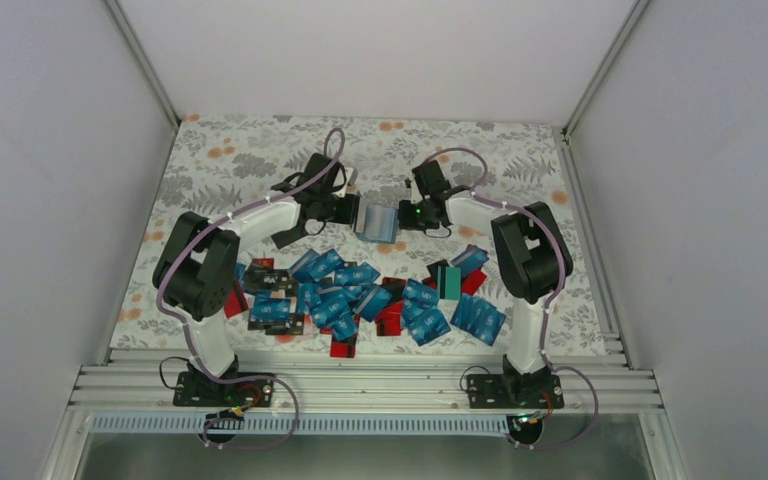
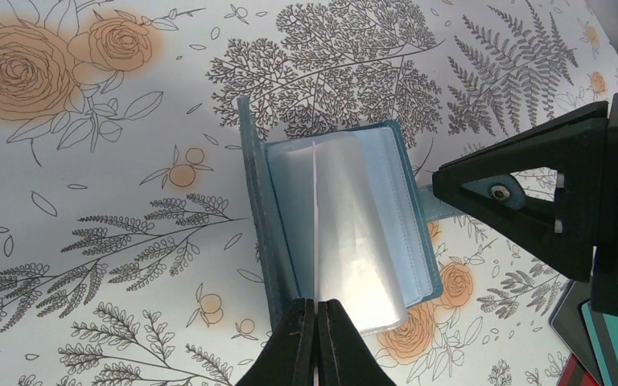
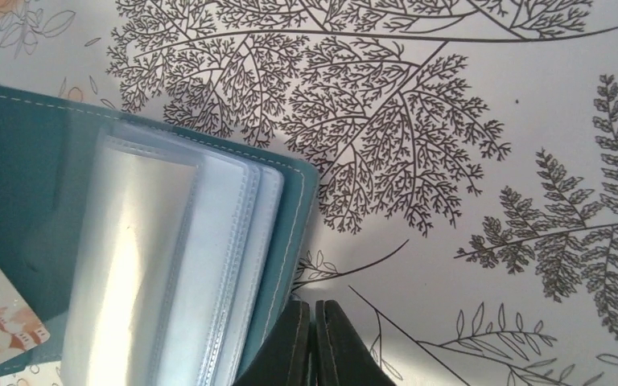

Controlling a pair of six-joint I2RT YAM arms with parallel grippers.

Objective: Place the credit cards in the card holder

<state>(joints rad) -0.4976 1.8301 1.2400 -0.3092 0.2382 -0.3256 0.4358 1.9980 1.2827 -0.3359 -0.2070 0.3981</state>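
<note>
The teal card holder (image 1: 377, 222) lies open at the back middle of the table, between both grippers. Its clear sleeves (image 2: 354, 233) fan up from the cover (image 3: 32, 185). My left gripper (image 1: 353, 212) (image 2: 316, 310) is shut on a card and holds it upright. At the holder's other side, my right gripper (image 1: 406, 215) (image 3: 314, 310) is shut, and its fingers (image 2: 531, 161) pinch the holder's teal closing tab (image 2: 444, 206). The other credit cards (image 1: 360, 295), mostly blue with some red, black and one teal-green (image 1: 449, 281), lie scattered nearer the arm bases.
A floral cloth (image 1: 250, 160) covers the table. White walls enclose it on the left, right and back. A metal rail (image 1: 360, 385) runs along the near edge. A few cards (image 2: 611, 346) lie just beside the right gripper.
</note>
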